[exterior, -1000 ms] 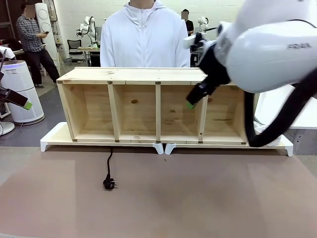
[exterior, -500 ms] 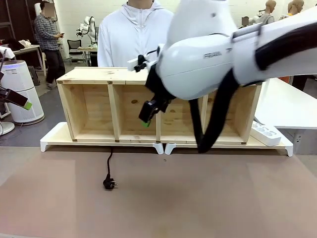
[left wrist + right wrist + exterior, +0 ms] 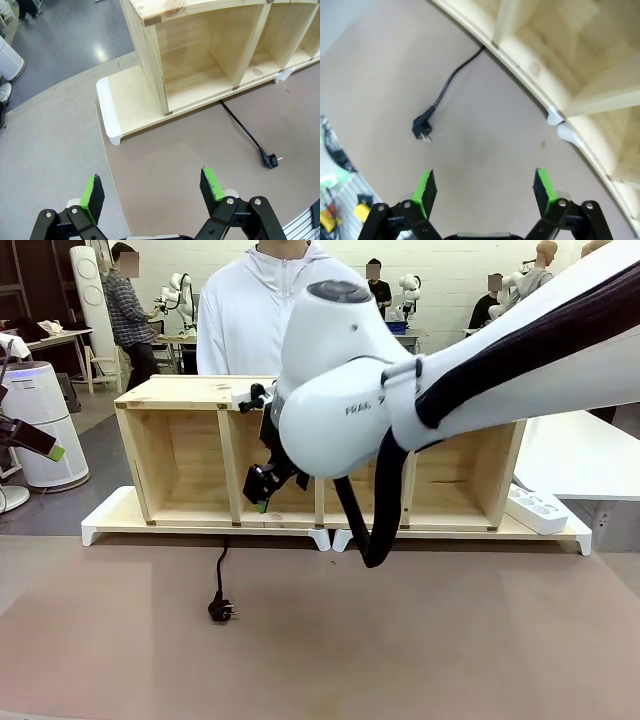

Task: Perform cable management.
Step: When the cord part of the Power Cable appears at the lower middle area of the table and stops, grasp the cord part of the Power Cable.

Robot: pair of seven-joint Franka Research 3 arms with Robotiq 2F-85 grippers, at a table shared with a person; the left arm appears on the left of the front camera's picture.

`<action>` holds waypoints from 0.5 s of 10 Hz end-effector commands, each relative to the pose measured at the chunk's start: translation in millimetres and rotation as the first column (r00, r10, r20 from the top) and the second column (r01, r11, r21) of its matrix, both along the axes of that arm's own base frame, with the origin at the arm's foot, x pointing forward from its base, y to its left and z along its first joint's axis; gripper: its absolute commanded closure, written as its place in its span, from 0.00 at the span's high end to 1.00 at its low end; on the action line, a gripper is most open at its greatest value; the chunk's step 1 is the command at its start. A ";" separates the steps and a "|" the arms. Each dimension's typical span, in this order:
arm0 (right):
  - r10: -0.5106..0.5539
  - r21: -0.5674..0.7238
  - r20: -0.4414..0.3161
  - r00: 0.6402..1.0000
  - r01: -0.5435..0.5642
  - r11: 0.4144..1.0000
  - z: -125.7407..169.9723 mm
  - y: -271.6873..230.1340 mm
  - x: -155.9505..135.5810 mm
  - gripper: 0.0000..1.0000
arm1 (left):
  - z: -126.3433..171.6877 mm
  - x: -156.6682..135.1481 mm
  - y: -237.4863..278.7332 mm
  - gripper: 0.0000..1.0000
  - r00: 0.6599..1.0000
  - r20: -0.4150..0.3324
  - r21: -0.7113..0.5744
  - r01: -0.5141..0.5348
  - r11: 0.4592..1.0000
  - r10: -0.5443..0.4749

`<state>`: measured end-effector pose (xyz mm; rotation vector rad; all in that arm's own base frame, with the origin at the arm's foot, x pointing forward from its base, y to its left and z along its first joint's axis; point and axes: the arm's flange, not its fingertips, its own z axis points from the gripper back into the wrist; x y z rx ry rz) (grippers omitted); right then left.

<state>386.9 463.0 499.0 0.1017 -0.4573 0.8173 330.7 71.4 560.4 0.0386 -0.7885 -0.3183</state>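
Cable [image 3: 218, 575] lies loose on the bench [image 3: 450, 640]. It trails out from under the wooden shelf unit [image 3: 270, 390], with its plug [image 3: 222, 611] flat on the brown top in front of the shelf. Nothing grips it, so by the look of things no tidying is done. The right claw [image 3: 260, 502] hangs above and just beside the cable, fingers [image 3: 426, 186] spread wide and empty. The left claw [image 3: 152, 187] is spread too, empty, out by the shelf's left end. Grasping and routing the cable both look left to do.
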 end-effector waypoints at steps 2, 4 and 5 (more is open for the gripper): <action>-0.103 -0.002 0.001 0.995 0.103 0.995 -30.5 48.7 4.4 1.00 | -0.5 -0.3 1.4 1.00 1.000 -0.006 -0.003 -0.004 1.000 0.004; -0.094 -0.041 -0.083 0.992 0.091 0.995 -54.1 72.8 1.1 1.00 | -0.5 -0.3 1.4 1.00 1.000 -0.006 -0.003 -0.004 1.000 0.004; -0.091 -0.044 -0.104 0.990 0.087 0.995 -62.6 81.8 -2.5 1.00 | -0.5 -0.3 1.4 1.00 1.000 -0.006 -0.003 -0.004 1.000 0.004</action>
